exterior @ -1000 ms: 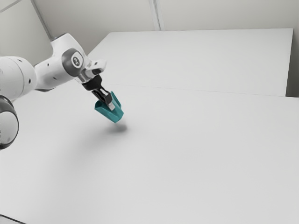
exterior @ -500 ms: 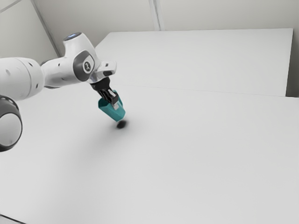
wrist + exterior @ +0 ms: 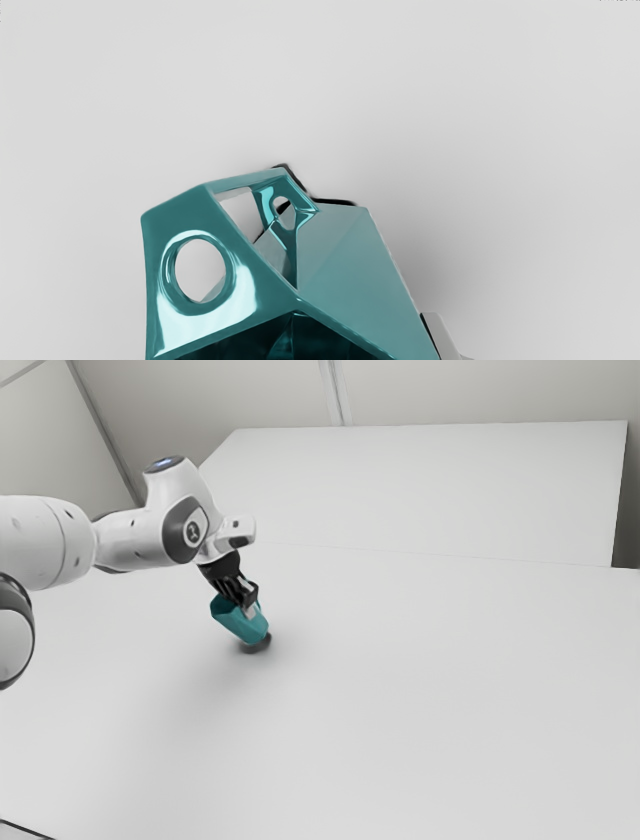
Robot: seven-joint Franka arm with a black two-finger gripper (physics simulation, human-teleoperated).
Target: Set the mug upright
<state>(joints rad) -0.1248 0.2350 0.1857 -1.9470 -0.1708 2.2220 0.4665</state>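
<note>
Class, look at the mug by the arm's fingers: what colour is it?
The mug is teal; it shows best in the wrist view.

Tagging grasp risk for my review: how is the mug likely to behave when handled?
The mug looks stiff, its faceted walls showing no bend. Its glossy surface may be slippery. Tilted as it is, it would probably tip if released.

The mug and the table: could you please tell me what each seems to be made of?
The mug looks like glossy ceramic or hard plastic: bright highlights edge its round hole. The table seems matte, perhaps laminate or painted board: plain pale surface, soft shadow.
</note>
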